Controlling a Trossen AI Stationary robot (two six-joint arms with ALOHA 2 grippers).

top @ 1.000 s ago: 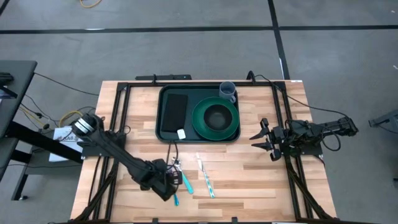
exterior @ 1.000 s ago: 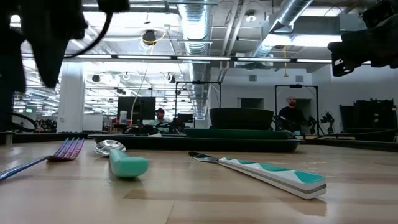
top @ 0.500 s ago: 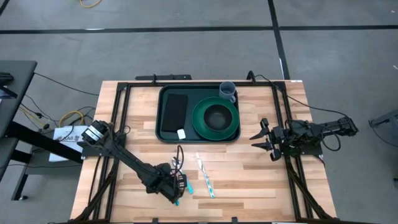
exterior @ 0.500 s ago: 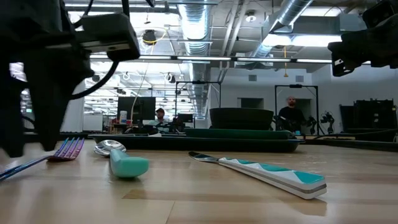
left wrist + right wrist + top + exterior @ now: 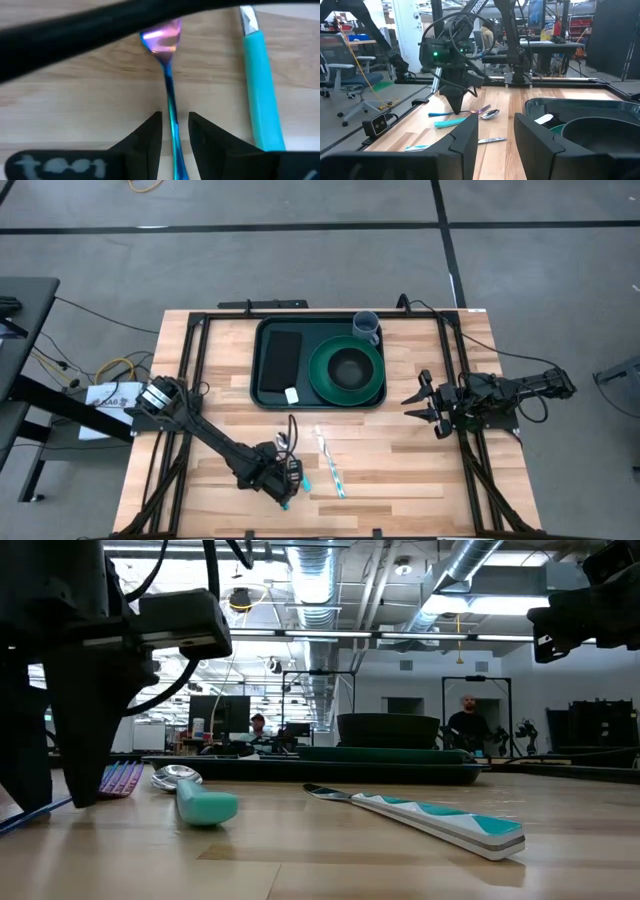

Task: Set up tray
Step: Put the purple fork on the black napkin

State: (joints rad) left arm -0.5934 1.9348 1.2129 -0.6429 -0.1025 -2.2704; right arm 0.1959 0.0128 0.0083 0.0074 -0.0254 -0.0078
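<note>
The dark green tray (image 5: pixel 268 392) lies at the table's far middle. It holds a black napkin (image 5: pixel 280 355), a round green plate with a dark bowl (image 5: pixel 347 370) and a blue-grey cup (image 5: pixel 367 327). An iridescent fork (image 5: pixel 161 40) lies on the wood near the table's near edge, beside a teal-handled spoon (image 5: pixel 260 90) and a white-and-teal knife (image 5: pixel 330 465). My left gripper (image 5: pixel 175 135) is down at the table, open, one finger on each side of the fork's handle (image 5: pixel 171 102); no contact shows. My right gripper (image 5: pixel 425 405) hangs open over the table's right side.
A small white tag (image 5: pixel 292 395) lies in the tray's near part. Black frame rails (image 5: pixel 195 380) run along the table's left and right sides. Bare wood (image 5: pixel 400 470) lies between the cutlery and the right arm. People show in the room beyond the table (image 5: pixel 468 720).
My left gripper has come down from well above the table to the wood, shifting a little toward the right and turning, so that its fingers now stand astride the fork's handle. The fork, spoon and knife have kept their places.
</note>
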